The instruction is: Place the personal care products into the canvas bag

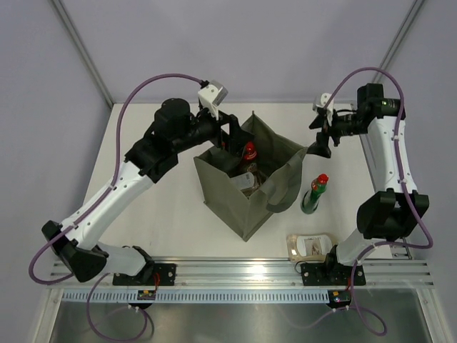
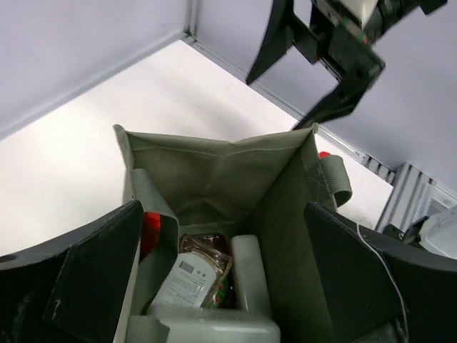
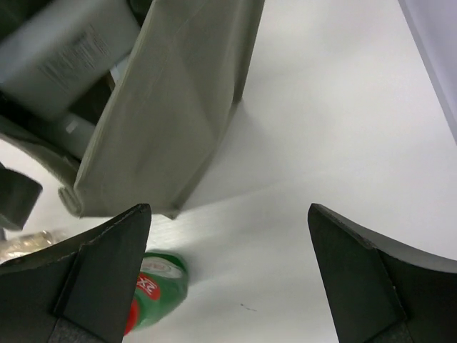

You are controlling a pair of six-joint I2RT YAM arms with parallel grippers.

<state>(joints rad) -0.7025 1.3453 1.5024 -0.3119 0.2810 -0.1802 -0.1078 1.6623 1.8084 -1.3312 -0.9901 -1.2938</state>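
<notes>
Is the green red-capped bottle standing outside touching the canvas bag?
Apart. The right wrist view shows a strip of bare table between the green bottle and the bottom edge of the canvas bag.

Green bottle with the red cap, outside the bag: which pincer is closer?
Right. The right pincer hangs just beyond the green bottle; the left pincer is across the canvas bag.

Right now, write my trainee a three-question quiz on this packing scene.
1. True or false: the green bottle is inside the bag.
2. Which lies nearest the base of the right arm? A pouch, B green bottle, C bag.
3. How many products sit on the table outside the bag?
Key: 1 false, it stands on the table beside the bag; 2 A; 3 two, the green bottle and the pouch.
</notes>
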